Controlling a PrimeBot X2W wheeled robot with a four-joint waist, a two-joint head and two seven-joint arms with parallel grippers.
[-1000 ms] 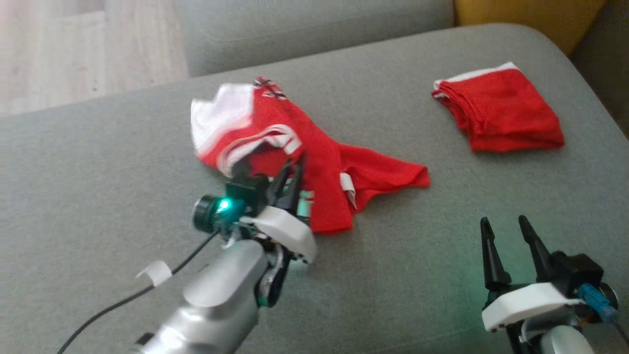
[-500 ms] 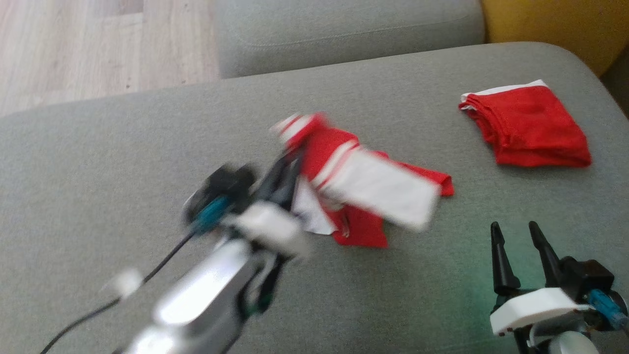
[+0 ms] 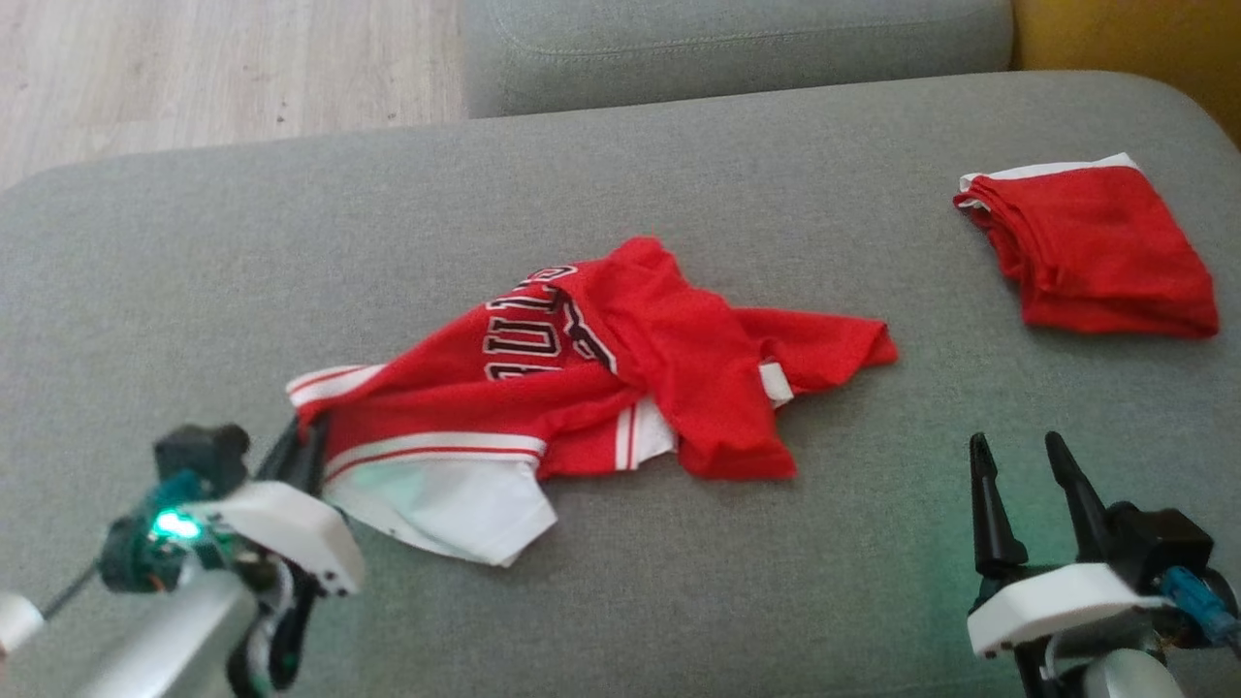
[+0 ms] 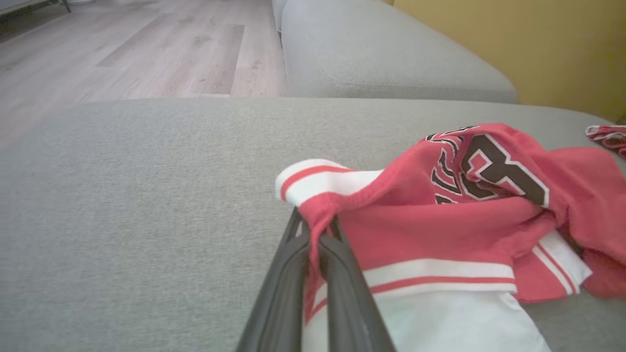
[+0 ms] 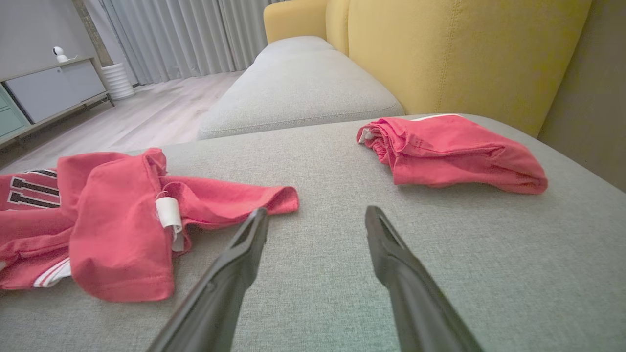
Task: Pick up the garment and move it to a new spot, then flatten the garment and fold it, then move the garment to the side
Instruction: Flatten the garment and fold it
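Fingers [image 4: 342, 283] of the left gripper [image 3: 302, 454] are closed and pinching the left corner of the crumpled red mesh basketball jersey [image 3: 601, 373] with white trim and dark lettering. In the left wrist view the red hem is bunching between the two dark fingers, with the white striped band just past the tips. Gripper is sitting at the lower left of the head view.

Jersey is lying mid-seat on the grey woven fabric cushion [image 3: 194, 271] and is not flat. The lettered panel is facing up on its left half, a red flap is folding over the middle, and white lining is spilling out near the held corner. Long axis is running from the pinched corner at lower left out to the right, ending in a narrow red tail. That tail is lying up and to the left of the right gripper [image 3: 1015, 448], near it but apart.

Right gripper is hovering over bare cushion, fingers spread, nothing between them.

Judgement: flattening is looking like the step in hand. Right arm is nearer to the free tail, so the coming move is probably calling for it to reach forward-left, take that end and pull against the left hold along the long axis.

Far right, a second red garment [image 3: 1096, 257], folded into a neat stack with a white edge, is resting well apart from the jersey.
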